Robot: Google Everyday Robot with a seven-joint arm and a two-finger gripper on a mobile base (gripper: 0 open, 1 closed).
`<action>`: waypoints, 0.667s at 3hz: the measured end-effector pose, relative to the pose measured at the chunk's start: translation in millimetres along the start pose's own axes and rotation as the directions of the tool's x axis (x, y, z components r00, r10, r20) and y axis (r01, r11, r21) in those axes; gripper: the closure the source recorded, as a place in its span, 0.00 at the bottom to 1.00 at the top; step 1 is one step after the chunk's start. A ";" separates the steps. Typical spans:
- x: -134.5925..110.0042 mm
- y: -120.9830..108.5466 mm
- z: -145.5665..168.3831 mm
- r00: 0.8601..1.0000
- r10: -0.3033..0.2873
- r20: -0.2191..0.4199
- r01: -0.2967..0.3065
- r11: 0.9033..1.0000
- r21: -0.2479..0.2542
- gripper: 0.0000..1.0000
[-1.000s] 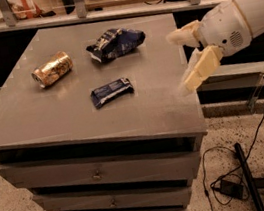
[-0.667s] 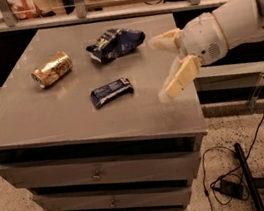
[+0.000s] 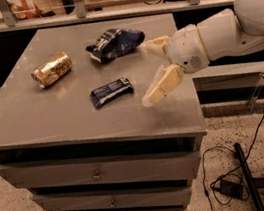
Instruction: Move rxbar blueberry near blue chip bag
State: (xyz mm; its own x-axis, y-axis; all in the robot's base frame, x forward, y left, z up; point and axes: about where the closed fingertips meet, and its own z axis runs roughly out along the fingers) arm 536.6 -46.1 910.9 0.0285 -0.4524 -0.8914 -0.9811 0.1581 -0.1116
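Over the right half of the desk, the tool is held spread wide, with nothing grasped.

The rxbar blueberry is seen lying flat near the desk's middle, at about 8 o'clock from the tool, close by but untouched. Its long axis is set nearly along the 9-to-3 line, so one short end is turned toward the tool. The blue chip bag is found at roughly 12 o'clock from the bar, near but apart.
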 end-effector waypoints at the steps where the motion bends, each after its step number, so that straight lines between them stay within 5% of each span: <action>1: 2.8 -0.5 4.5 1.000 -0.001 0.030 0.001 1.000 0.006 0.00; 2: 9.7 -13.5 13.7 0.997 0.031 0.070 -0.032 0.999 0.015 0.00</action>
State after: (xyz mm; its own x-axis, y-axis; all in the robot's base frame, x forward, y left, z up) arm 552.7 -40.6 897.7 0.0114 -0.3850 -0.9228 -0.9785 0.1859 -0.0897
